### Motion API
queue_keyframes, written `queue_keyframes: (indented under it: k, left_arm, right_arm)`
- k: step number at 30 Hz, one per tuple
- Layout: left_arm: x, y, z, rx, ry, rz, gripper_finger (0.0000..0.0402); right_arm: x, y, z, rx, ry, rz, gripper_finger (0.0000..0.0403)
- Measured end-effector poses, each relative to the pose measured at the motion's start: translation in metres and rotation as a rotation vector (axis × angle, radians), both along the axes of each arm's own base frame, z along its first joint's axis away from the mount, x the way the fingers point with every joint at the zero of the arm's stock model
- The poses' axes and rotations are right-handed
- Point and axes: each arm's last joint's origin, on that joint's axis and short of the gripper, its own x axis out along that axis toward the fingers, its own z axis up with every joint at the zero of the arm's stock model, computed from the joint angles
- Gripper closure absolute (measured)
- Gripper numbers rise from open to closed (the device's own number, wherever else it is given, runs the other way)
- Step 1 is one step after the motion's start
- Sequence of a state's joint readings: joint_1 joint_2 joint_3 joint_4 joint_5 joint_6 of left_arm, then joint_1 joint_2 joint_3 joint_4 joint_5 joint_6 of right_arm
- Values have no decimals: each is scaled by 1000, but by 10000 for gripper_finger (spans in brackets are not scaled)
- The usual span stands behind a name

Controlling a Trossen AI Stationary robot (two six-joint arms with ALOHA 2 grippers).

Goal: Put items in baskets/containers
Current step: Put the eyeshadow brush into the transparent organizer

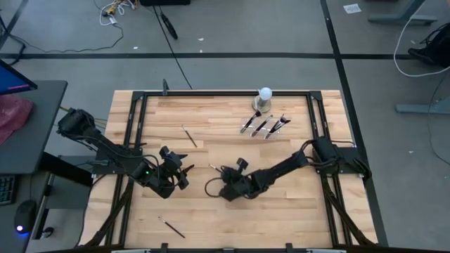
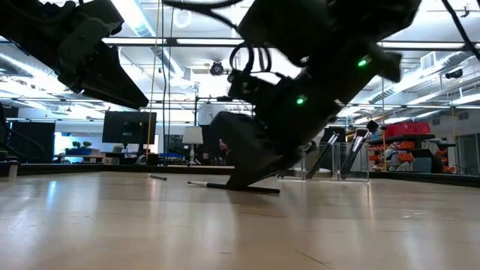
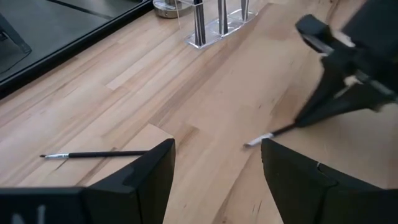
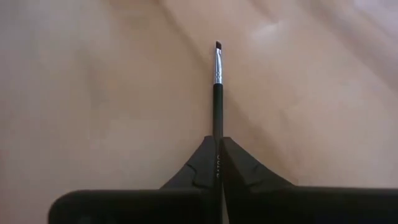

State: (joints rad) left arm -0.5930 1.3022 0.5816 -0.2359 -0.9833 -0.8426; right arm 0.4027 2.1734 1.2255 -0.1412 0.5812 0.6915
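Two fingers of the right gripper (image 4: 217, 163) pinch a brush (image 4: 217, 93) on the bench (image 1: 281, 204); we see the left gripper (image 3: 214, 180) spread wide, empty.

A white ball on a grey round base (image 1: 264, 96) stands at the far edge of the wooden table (image 1: 211, 204), inside its black frame. Cables (image 1: 116, 10) trail across the grey floor beyond. A pink cloth (image 1: 13, 116) lies on the side desk, near what may be a mouse (image 1: 24, 211).
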Motion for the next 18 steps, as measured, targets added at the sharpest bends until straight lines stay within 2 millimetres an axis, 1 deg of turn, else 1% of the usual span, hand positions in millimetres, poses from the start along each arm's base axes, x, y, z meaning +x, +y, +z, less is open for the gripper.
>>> queue_keyframes:
  k: [3,6,8,14,16,18]
  left_arm:
    - [0,0,0,-3,-3,2,164]
    - [0,0,0,-6,-5,3,164]
    - [0,0,0,-6,-5,3,164]
    - [0,0,0,-5,-5,2,164]
    - [0,0,0,-5,-4,2,164]
    - [0,0,0,-4,-4,1,164]
  right_arm:
    - [-4,9,0,2,0,23,389]
    - [-5,13,0,7,-10,22,377]
    - [-4,14,1,4,-29,23,359]
    - [5,16,3,11,-144,21,291]
    - [7,15,4,10,-161,19,277]
    - [8,11,2,8,-179,16,271]
